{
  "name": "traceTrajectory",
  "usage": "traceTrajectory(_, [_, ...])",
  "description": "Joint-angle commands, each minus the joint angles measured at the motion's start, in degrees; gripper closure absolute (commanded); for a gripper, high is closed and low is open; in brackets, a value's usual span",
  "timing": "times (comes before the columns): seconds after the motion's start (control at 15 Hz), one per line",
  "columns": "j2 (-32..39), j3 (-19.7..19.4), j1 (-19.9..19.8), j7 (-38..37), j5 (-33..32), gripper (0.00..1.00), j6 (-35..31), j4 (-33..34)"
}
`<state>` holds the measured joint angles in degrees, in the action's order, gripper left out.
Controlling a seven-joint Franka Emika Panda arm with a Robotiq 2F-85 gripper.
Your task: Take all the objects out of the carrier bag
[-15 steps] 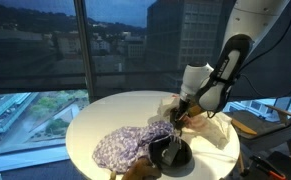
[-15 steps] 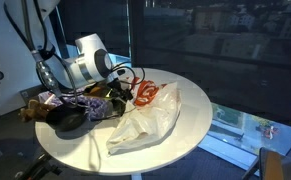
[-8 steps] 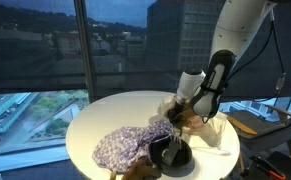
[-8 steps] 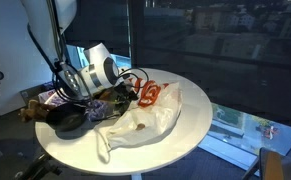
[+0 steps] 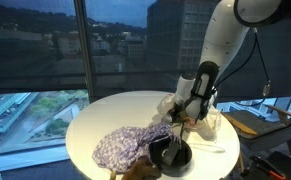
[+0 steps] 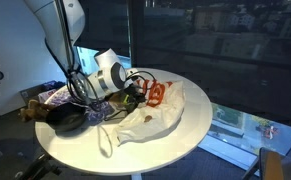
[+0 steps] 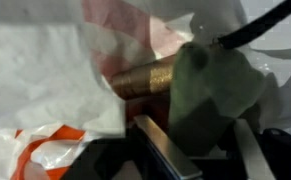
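Patterned cloth (image 5: 113,148) and black bowl (image 5: 171,153) are sitting on the left of the table (image 5: 95,115), likely unloaded. You're holding the tool (image 5: 183,114) at the mouth of the carrier bag (image 5: 213,128), which is lying slumped right of them, opening facing the arm. A gold cylinder (image 7: 150,78) is showing inside, but I can't tell if the jaws are apart or clamping.

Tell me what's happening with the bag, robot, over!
Pincer at bag mouth, grip unclear. Carrier bag slumped on table. Black bowl close beside.
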<state>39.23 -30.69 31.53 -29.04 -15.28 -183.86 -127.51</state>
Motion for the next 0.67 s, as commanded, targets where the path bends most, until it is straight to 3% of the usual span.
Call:
traceTrajectory(0.0, [3.91, -6.88, 7.98, 6.76, 8.78, 0.72, -2.47, 2.22])
traceTrajectory(0.13, [4.26, -8.86, 10.42, 9.27, 12.34, 0.87, -1.84, 2.31])
traceTrajectory(0.4, [3.97, -13.35, 16.53, 10.05, 18.27, 0.92, 1.30, 0.17])
traceTrajectory(0.6, [0.83, -14.89, 19.33, 10.06, 19.32, 0.88, 5.88, -1.61])
